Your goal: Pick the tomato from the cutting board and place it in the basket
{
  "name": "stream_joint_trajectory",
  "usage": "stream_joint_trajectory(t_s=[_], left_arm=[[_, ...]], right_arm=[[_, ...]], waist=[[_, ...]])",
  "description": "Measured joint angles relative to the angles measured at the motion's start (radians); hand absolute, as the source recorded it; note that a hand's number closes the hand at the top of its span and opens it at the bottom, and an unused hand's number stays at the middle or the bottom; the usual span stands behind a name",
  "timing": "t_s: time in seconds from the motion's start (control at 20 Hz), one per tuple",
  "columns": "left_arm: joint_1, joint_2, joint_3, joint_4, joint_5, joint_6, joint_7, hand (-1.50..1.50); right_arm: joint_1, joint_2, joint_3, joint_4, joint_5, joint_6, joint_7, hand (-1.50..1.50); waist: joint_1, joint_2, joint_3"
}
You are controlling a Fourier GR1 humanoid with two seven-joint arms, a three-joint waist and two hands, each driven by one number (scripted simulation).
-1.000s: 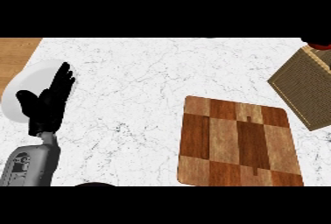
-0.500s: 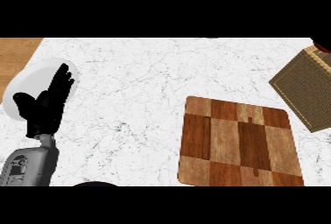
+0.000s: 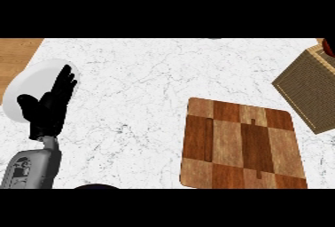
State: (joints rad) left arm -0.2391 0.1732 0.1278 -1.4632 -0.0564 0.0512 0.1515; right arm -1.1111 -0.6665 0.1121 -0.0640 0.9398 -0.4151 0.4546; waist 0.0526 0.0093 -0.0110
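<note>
I am resting my left hand (image 3: 49,108), fingers straight, over a white plate (image 3: 26,80) at left (tomato partly visible at the upper right edge), while the cutting board (image 3: 242,144) is lying lower right below the basket (image 3: 311,91).

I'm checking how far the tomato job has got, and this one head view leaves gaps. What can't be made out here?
- Tomato: none shows on the brown wooden cutting board; a small red patch at the right edge is all that shows of it.
- Woven tan basket: cropped by the right edge, inside unseen.
- Right hand: mostly outside the view.
- White plate: partly covered by the open black left hand.
- Dark shape: cut by the lower edge.
</note>
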Motion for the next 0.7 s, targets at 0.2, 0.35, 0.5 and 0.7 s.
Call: stream_joint_trajectory(t_s=[0.2, 0.35, 0.5, 0.7], left_arm=[[-0.007, 0.002, 0.001, -0.003, 0.005, -0.004, 0.007, 0.00], [-0.018, 0.007, 0.007, 0.001, 0.007, -0.006, 0.017, 0.00], [-0.013, 0.006, 0.004, -0.002, 0.004, -0.004, 0.017, 0.00], [-0.017, 0.003, 0.001, -0.003, 0.003, -0.003, 0.018, 0.00]], right_arm=[[0.023, 0.011, 0.000, 0.008, 0.001, 0.001, 0.000, 1.50], [0.035, 0.016, -0.007, 0.013, -0.006, 0.030, -0.010, 1.50], [0.032, 0.009, -0.013, 0.018, -0.013, 0.072, -0.016, 1.50], [0.047, 0.001, -0.028, 0.015, -0.028, 0.083, -0.031, 1.50]], waist=[[0.003, 0.003, 0.002], [-0.001, 0.004, 0.006], [0.002, 0.005, 0.006], [0.003, 0.006, 0.006]])
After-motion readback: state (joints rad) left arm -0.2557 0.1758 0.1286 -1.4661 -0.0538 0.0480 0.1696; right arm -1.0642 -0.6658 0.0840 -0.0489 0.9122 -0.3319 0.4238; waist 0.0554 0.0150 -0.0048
